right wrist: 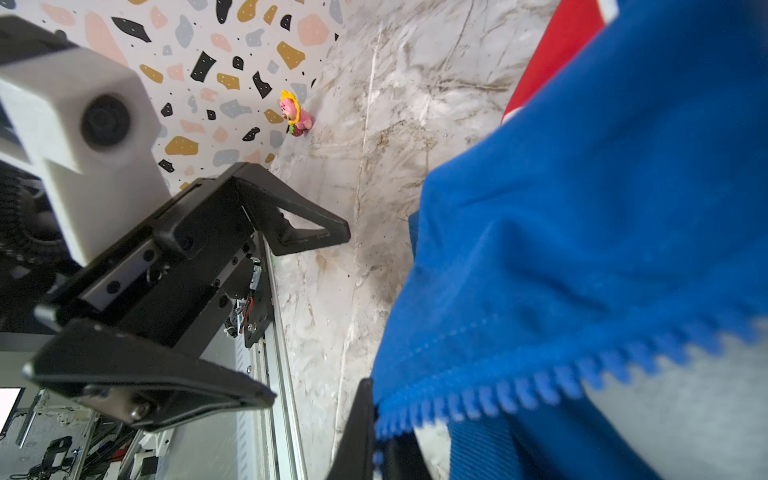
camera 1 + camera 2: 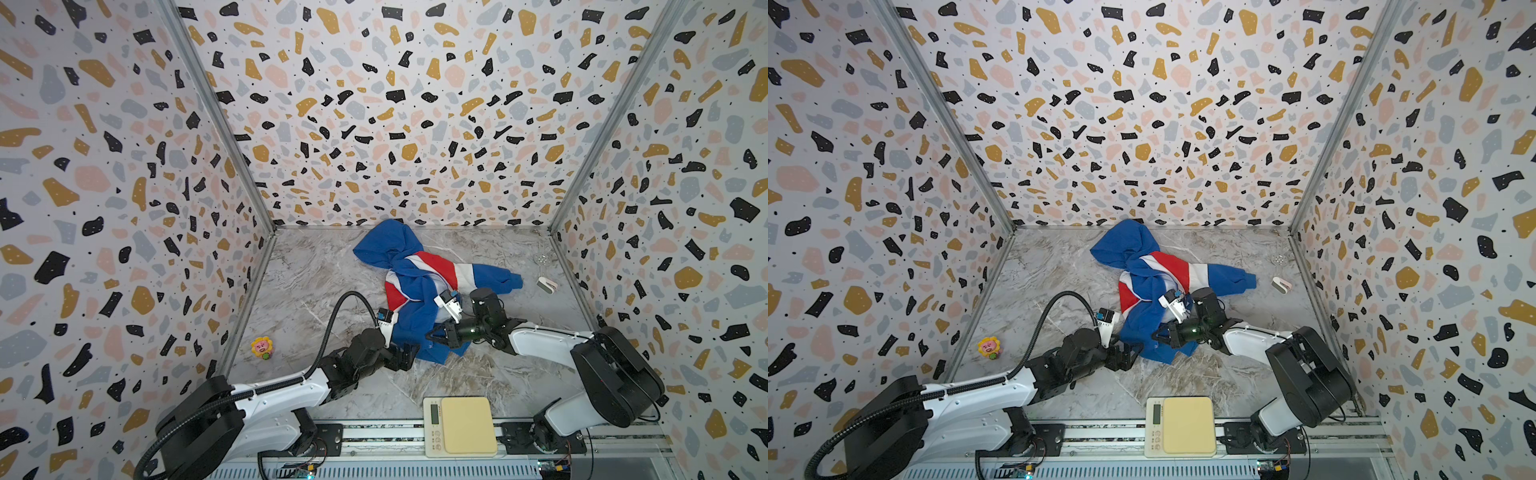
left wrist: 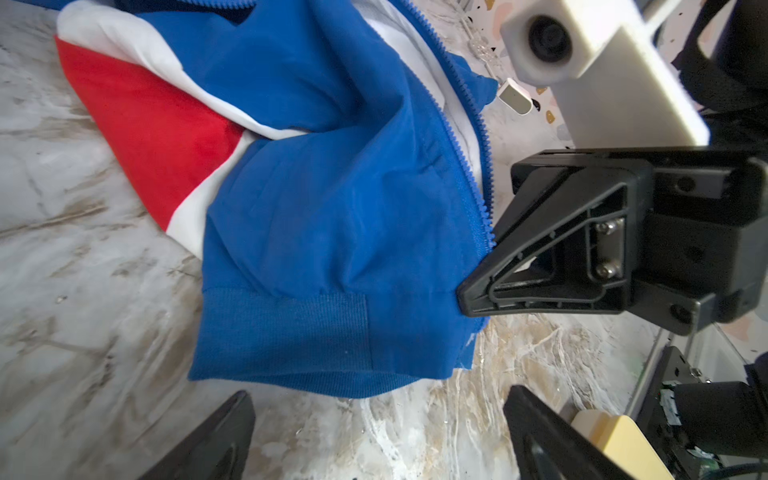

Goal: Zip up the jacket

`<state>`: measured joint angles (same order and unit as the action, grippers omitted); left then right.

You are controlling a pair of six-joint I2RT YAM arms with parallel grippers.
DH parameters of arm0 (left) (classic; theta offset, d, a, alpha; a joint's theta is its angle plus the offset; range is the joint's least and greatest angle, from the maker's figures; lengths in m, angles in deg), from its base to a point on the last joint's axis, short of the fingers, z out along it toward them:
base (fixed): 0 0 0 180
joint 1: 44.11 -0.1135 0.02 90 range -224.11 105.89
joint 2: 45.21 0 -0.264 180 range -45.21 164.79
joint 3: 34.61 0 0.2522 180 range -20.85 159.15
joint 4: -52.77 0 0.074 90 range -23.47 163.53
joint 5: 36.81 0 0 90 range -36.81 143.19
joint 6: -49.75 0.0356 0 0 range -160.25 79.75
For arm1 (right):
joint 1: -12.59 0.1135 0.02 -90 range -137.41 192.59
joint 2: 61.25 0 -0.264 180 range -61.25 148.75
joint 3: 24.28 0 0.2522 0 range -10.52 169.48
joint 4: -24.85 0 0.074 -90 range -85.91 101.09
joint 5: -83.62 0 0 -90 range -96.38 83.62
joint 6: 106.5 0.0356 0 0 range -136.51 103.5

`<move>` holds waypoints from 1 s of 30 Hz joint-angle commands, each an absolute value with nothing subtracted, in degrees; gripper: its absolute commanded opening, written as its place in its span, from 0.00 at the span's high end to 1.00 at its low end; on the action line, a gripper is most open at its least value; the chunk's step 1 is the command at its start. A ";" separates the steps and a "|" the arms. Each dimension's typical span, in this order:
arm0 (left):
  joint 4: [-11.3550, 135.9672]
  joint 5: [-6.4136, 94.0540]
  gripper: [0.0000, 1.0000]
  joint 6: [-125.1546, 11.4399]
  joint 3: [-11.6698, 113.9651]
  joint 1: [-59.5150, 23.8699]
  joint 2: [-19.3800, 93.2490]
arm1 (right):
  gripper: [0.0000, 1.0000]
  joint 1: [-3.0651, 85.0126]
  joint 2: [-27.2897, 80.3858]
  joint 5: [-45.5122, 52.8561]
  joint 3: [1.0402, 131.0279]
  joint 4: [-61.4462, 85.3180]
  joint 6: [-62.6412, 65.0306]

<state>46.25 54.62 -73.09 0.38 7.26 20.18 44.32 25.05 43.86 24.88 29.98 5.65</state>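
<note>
Your right gripper [image 3: 465,296] pinches the jacket [image 2: 409,286] at its zipper edge [image 3: 478,199]; your left gripper [image 2: 409,356] gapes beside the hem [image 3: 291,332]; pull now and the fabric may slip free

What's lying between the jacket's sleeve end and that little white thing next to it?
Nothing. Just bare marble table shows between the cuff of the jacket and the small white object, in both top views.

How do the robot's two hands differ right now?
The left hand gapes wide open and holds nothing; the right hand is pinched shut on the jacket's zipper edge. The left hand sits just short of the hem; the right hand touches fabric. Both are black and near the jacket's hem.
</note>
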 commanded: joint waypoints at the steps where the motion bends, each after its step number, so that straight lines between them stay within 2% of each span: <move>1: 38.34 51.08 0.05 -73.39 -0.14 6.84 20.66 | 1.00 44.61 25.85 47.42 24.32 35.87 9.40; 10: 32.28 48.25 0.08 -76.42 -1.69 5.93 24.58 | 1.00 45.33 29.34 48.15 21.41 51.95 22.65; 19: 25.92 43.39 0.22 -81.52 -2.72 3.73 30.63 | 1.00 46.41 33.92 47.00 21.46 59.16 29.17; 25: 22.76 41.65 0.44 -83.12 -3.54 3.02 31.89 | 1.00 47.00 34.98 46.33 22.17 59.89 30.20; 27: 22.52 41.64 0.55 -83.35 -3.62 3.00 31.90 | 1.00 47.06 35.29 46.25 22.24 60.04 30.49; 30: 22.19 41.68 0.57 -83.75 -3.71 2.82 31.93 | 1.00 47.35 35.70 46.12 22.26 60.21 30.56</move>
